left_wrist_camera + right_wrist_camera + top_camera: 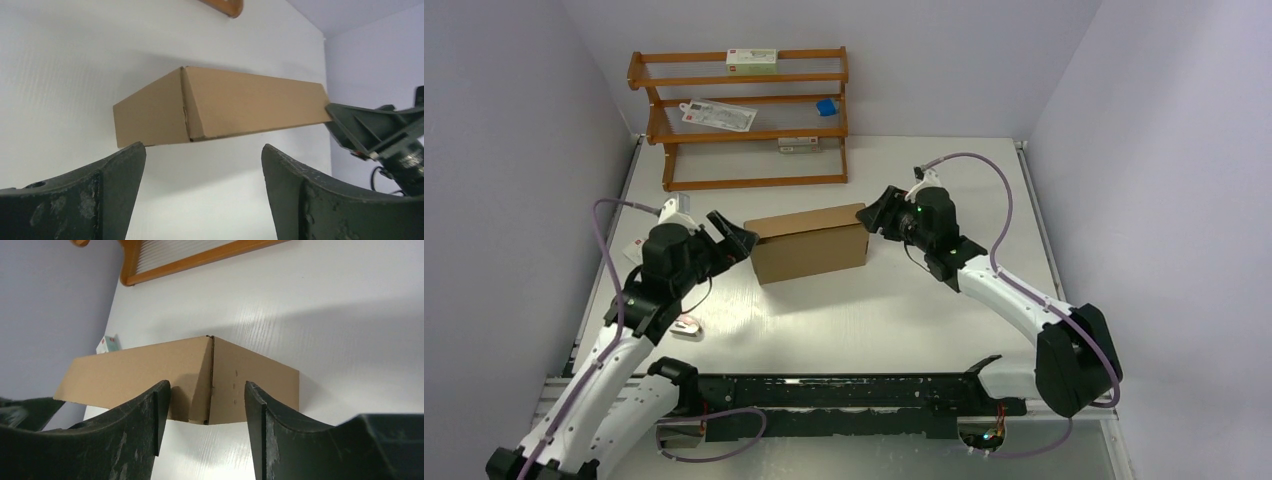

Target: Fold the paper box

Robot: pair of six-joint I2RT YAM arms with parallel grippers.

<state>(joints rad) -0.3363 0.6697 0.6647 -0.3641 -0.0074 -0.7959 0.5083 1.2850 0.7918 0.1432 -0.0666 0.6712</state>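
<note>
Paper box [809,243] lies between open left hand [742,238] and right hand [874,213].

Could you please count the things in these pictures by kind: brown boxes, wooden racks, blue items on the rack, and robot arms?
Brown box: 1
Wooden rack: 1
Blue item on the rack: 1
Robot arms: 2, the left arm and the right arm
Total: 5
</note>
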